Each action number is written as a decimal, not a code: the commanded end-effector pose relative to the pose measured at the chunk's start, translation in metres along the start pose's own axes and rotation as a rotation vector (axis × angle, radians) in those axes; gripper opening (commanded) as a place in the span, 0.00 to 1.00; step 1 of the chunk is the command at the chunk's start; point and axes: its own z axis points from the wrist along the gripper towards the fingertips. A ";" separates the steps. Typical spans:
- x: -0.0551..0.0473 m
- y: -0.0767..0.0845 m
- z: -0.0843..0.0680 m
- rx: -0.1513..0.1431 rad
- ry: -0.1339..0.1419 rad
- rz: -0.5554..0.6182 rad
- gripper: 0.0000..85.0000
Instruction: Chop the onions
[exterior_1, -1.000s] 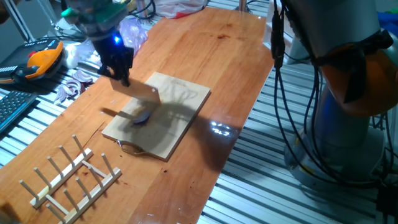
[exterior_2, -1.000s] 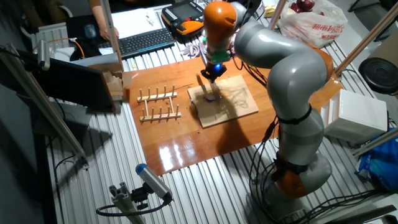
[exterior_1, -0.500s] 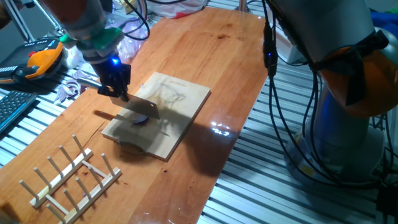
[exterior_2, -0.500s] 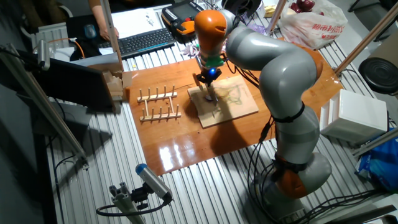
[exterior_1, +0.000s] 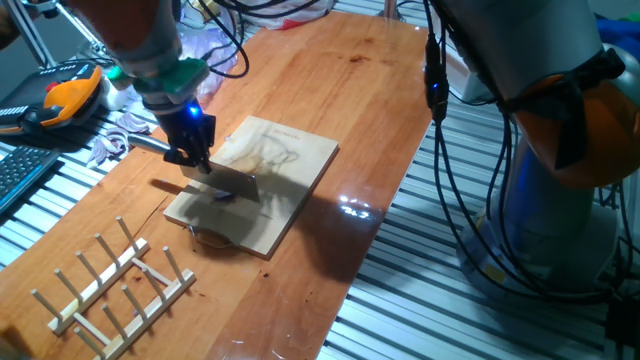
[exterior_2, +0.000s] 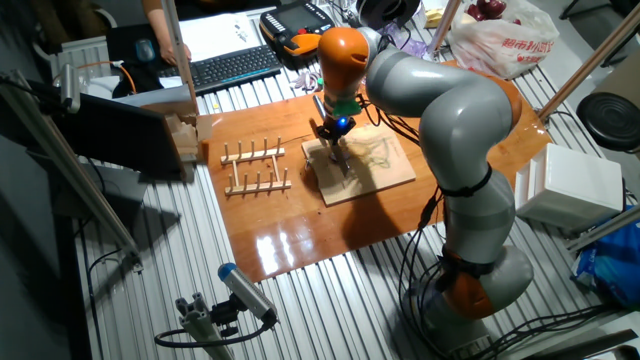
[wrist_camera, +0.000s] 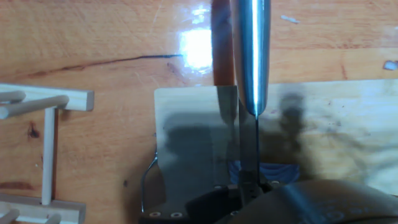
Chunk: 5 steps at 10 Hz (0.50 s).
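My gripper (exterior_1: 193, 152) is shut on the top of a knife's blade. The blade is pressed down on the left part of a wooden cutting board (exterior_1: 290, 165). A small purple onion piece (exterior_1: 224, 196) lies under the blade, mostly hidden by it. In the other fixed view the gripper (exterior_2: 333, 134) stands over the board (exterior_2: 378, 165) with the knife (exterior_2: 342, 158) pointing down. In the hand view the blade (wrist_camera: 251, 56) shows edge-on over the board (wrist_camera: 186, 115), with purple onion (wrist_camera: 268, 171) at its base by the gripper (wrist_camera: 249, 194).
A wooden peg rack (exterior_1: 115, 285) lies in front of the board on the table's left. An orange teach pendant (exterior_1: 62, 96), onion scraps and a plastic bag (exterior_1: 212, 48) sit at the far left edge. The robot's base (exterior_1: 560, 150) and cables stand to the right.
The gripper has come down and slightly right with the knife. The blade went from raised above the onion to pressed down on it at the board.
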 end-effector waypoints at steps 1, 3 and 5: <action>0.000 0.000 0.000 0.001 -0.002 -0.001 0.00; -0.001 0.001 0.002 0.012 -0.008 -0.003 0.00; -0.003 0.001 0.006 0.015 -0.015 -0.006 0.00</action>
